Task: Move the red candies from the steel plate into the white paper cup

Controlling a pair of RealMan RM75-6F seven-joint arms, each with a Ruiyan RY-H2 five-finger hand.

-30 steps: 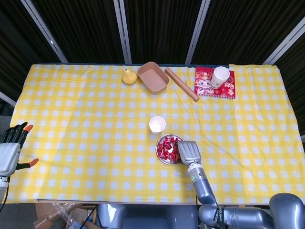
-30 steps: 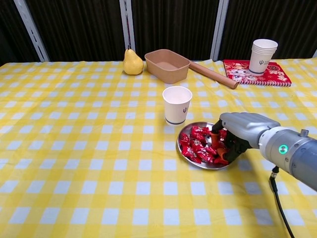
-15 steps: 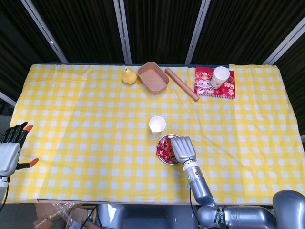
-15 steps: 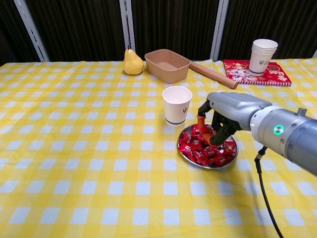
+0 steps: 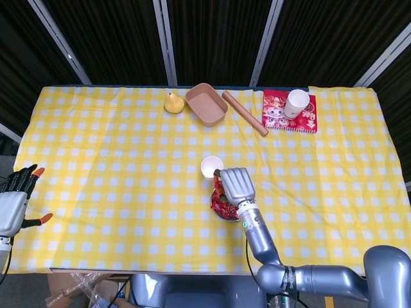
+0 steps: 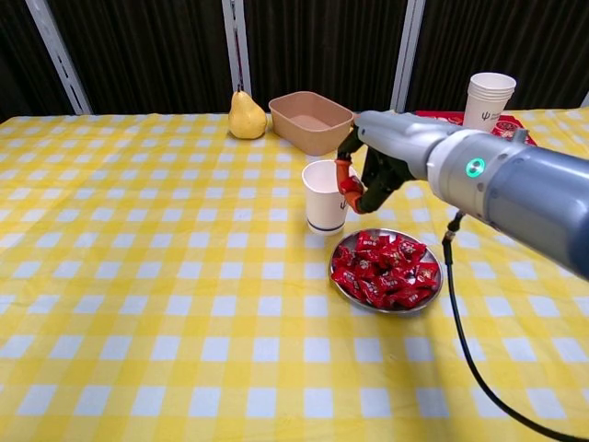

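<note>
The steel plate (image 6: 421, 301) holds a pile of red candies (image 6: 385, 269) at the table's middle front. Just behind it and to the left stands the white paper cup (image 6: 329, 196), upright. My right hand (image 6: 379, 158) hovers above the table at the cup's right rim and pinches a red candy (image 6: 352, 191) between its fingertips, level with the rim. In the head view this hand (image 5: 235, 185) covers part of the plate (image 5: 214, 206) below the cup (image 5: 211, 167). My left hand (image 5: 16, 200) hangs off the table's left edge, fingers apart, holding nothing.
Along the back edge stand a yellow pear (image 6: 246, 115), a tan rectangular box (image 6: 311, 122) and a wooden rolling pin (image 6: 396, 138). At the back right, a stack of paper cups (image 6: 488, 97) sits on a red book (image 6: 456, 131). A yellow checked cloth covers the table.
My right hand has lifted from the plate and moved back and left to the cup's rim, carrying a red candy. The left hand has not moved.
</note>
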